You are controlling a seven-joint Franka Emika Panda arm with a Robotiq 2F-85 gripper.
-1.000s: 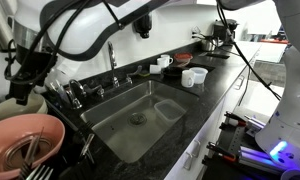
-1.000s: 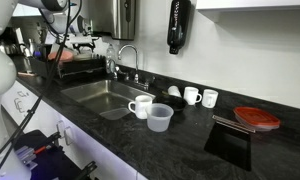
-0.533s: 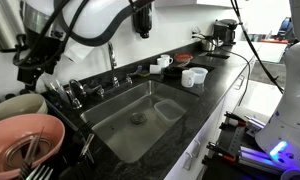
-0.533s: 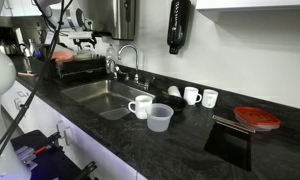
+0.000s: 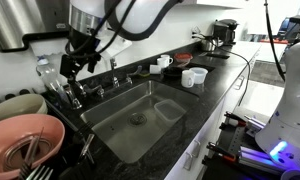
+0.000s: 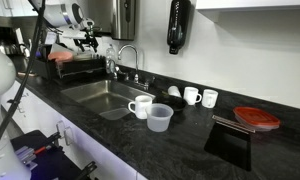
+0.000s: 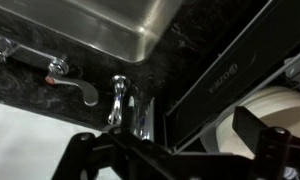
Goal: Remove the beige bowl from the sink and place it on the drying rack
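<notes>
The beige bowl [image 5: 14, 104] rests on the black wire drying rack [image 5: 62, 101] at the left, behind a larger salmon-pink bowl [image 5: 26, 138]. In the wrist view the beige bowl [image 7: 273, 118] shows at the right, beside the rack's edge [image 7: 218, 78]. My gripper [image 5: 74, 62] hangs open and empty above the rack's end near the faucet, apart from the bowl. It also shows in the other exterior view [image 6: 87, 40] and in the wrist view [image 7: 175, 150]. The steel sink [image 5: 118, 120] holds no bowl in either exterior view [image 6: 95, 92].
A chrome faucet [image 6: 125, 60] with handles stands behind the sink. White cups [image 6: 140, 105] and a clear plastic cup [image 6: 159, 118] stand on the black countertop [image 6: 190, 135] beside the sink. A red dish [image 6: 256, 117] lies farther along. Utensils stand in the rack.
The beige bowl is still resting on the rack, let go. My gripper has moved away from it, along the rack toward the faucet.
</notes>
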